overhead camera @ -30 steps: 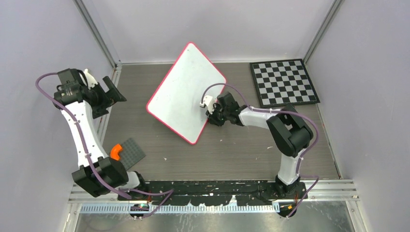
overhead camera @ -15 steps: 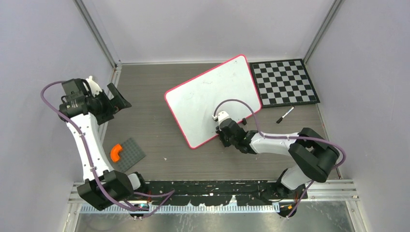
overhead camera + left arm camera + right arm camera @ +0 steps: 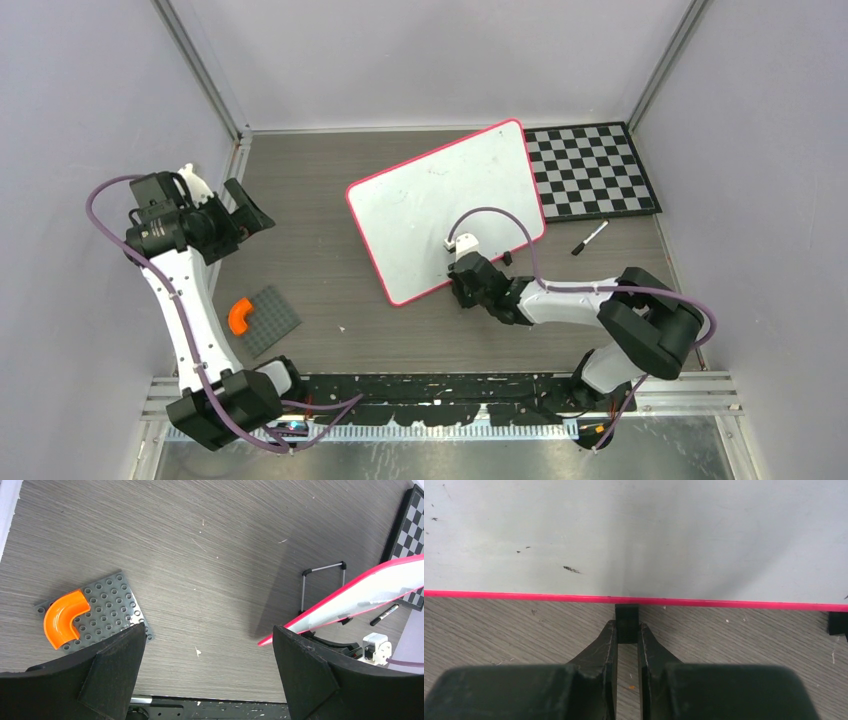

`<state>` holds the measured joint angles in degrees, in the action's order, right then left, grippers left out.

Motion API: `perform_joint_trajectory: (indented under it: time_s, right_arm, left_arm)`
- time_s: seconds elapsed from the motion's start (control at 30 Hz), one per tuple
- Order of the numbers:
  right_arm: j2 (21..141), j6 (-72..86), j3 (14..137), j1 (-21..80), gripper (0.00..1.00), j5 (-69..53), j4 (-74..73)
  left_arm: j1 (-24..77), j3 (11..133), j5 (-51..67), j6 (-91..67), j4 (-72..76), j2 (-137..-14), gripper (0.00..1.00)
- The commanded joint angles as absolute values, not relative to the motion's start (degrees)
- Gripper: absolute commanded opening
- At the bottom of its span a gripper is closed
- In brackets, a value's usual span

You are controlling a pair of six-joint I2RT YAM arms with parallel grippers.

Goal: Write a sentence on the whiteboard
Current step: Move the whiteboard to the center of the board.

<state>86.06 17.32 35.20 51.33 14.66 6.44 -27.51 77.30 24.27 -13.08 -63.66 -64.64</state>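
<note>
The whiteboard [image 3: 440, 205], white with a red-pink rim, lies tilted at the table's middle, next to the checkerboard. No sentence shows on the whiteboard [image 3: 634, 535], only a few small dark specks. My right gripper [image 3: 463, 287] is at the board's near edge. In the right wrist view this gripper [image 3: 627, 630] is shut on a small black clip foot [image 3: 626, 614] just under the rim. My left gripper [image 3: 246, 212] hangs open over the table's left side, well away from the board [image 3: 370, 587], with nothing between the jaws [image 3: 207, 645].
A black marker [image 3: 590, 237] lies on the table to the right of the board. The checkerboard mat [image 3: 588, 170] is at the back right. A grey studded plate [image 3: 272, 320] with an orange curved piece [image 3: 238, 315] lies at the near left.
The right gripper dragged the whiteboard nearer and to the right, turning it; the marker came into view. In the last half second it shifted only slightly. The left arm moved a little nearer.
</note>
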Motion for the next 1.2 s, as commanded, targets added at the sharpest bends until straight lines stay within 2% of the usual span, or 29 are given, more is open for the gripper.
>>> perform_joint_trajectory:
  time_s: [0.0, 0.13, 0.17, 0.23, 0.33, 0.53, 0.73, 0.87, 1.17]
  right_arm:
    - [83.70, 19.70, 33.62, 54.76, 0.00, 13.32, 11.46]
    - [83.58, 20.87, 33.90, 56.19, 0.00, 13.75, 11.77]
    - [83.58, 21.22, 33.92, 56.22, 0.04, 13.76, 11.28]
    - [83.00, 21.55, 33.97, 56.25, 0.22, 14.59, 10.02]
    - [81.20, 21.34, 34.78, 56.25, 0.38, 16.44, 6.32]
    - [71.82, 17.95, 35.51, 55.81, 0.54, 14.55, -1.01]
    - [60.37, 14.54, 37.94, 55.01, 0.57, 12.85, -10.02]
    - [56.12, 15.50, 43.77, 49.66, 0.58, 13.07, -17.88]
    - [58.73, 24.40, 59.41, 14.60, 0.58, 6.33, -35.60]
  left_arm:
    - [-27.95, 77.36, 25.47, -13.66, -62.01, -62.95, 1.00]
    - [-27.99, 77.57, 25.39, -13.67, -61.98, -62.68, 1.00]
    - [-28.03, 77.65, 25.52, -13.60, -61.82, -62.71, 1.00]
    - [-27.99, 77.85, 25.93, -13.26, -61.62, -62.84, 1.00]
    - [-27.96, 78.70, 26.89, -12.48, -61.61, -63.55, 1.00]
    - [-27.99, 81.00, 29.85, -9.78, -61.17, -66.22, 1.00]
    - [-27.75, 81.25, 32.92, -9.83, -57.69, -68.55, 1.00]
    - [-25.89, 81.68, 32.53, -9.93, -55.19, -70.35, 1.00]
    - [-17.97, 84.68, 27.05, -11.57, -50.90, -73.96, 1.00]
